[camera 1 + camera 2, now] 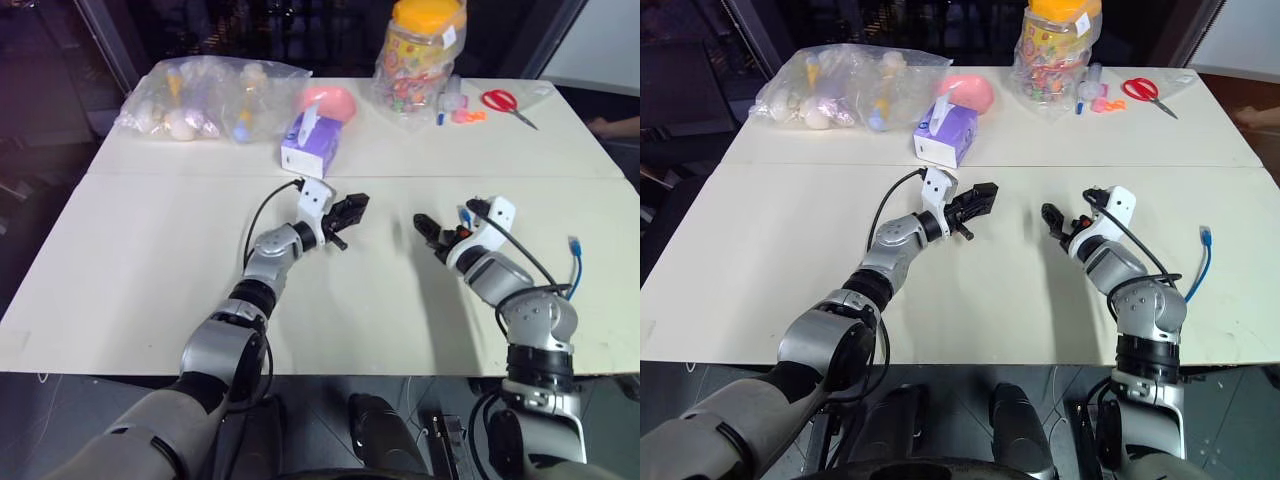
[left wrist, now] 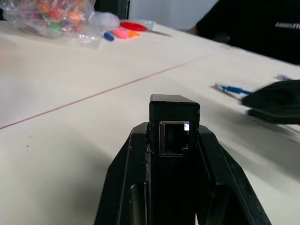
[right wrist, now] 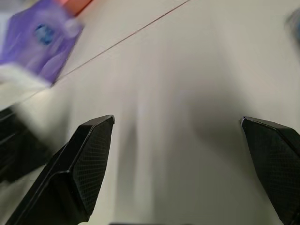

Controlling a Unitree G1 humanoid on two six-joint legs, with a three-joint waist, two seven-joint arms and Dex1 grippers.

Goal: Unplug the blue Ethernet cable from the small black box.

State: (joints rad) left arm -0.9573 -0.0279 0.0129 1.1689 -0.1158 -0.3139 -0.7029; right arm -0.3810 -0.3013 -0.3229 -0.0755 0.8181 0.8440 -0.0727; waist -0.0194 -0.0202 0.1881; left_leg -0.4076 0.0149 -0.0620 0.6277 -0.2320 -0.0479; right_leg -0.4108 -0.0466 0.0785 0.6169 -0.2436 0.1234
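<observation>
Left gripper (image 2: 171, 187) fingers pinch the small black box (image 2: 174, 126), matte, squarish, its port empty; right gripper (image 3: 178, 154) fingers spread wide over the smooth table (image 1: 150, 260).

Bright overhead light washes the white table (image 1: 150, 250), with soft shadows beneath both arms. The purple tissue box (image 3: 40, 40) is smeared by blur in the right wrist view.

Matt black plastic on small black box (image 2: 174, 123), shiny metal-lined port. Fine textured grip pattern on right gripper (image 3: 187, 154) pads (image 3: 93, 161). Smooth matt white table (image 1: 140, 260). Crinkly clear plastic bag (image 1: 205, 95).
</observation>
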